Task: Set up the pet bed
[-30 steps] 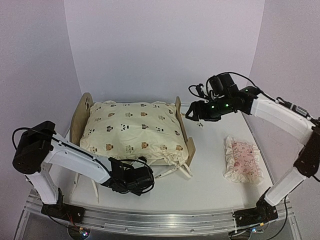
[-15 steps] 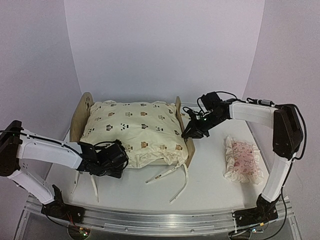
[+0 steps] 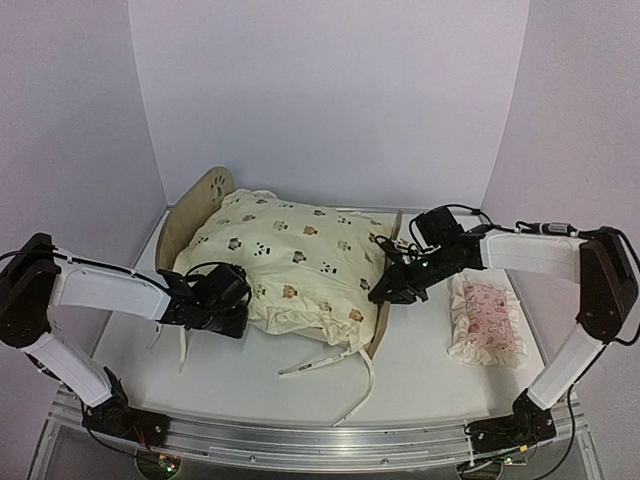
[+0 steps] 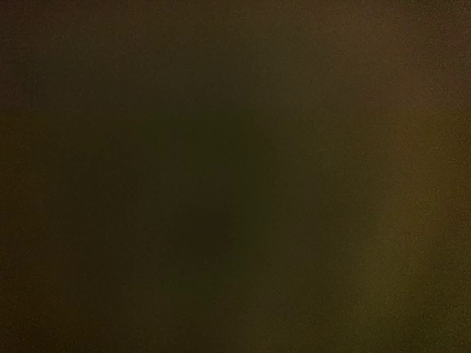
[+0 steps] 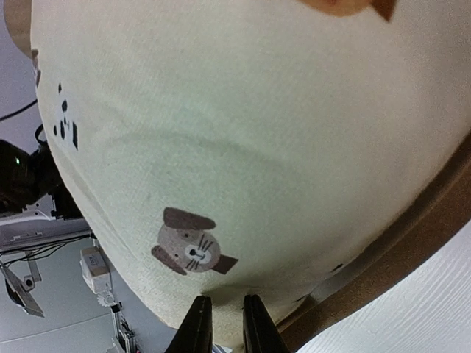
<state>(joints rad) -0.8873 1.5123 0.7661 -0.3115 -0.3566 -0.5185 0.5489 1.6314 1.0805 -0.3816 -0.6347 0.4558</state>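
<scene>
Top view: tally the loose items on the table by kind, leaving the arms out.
Wooden pet bed: 1
Cream animal-print cushion: 1
Pink ruffled pillow: 1
Total: 3

Left arm [image 3: 100, 290]: white shells on the long links, black housings at the joints.
Right arm [image 3: 530, 250]: the same white and black, with a small green light [image 3: 425, 266] near the wrist.
Cables [image 3: 462, 209]: thin black loops above the right wrist (another curls by the left shoulder).
Bases [image 3: 125, 420]: black brackets.
Right gripper [image 5: 224, 300]: two slim black fingers.
</scene>
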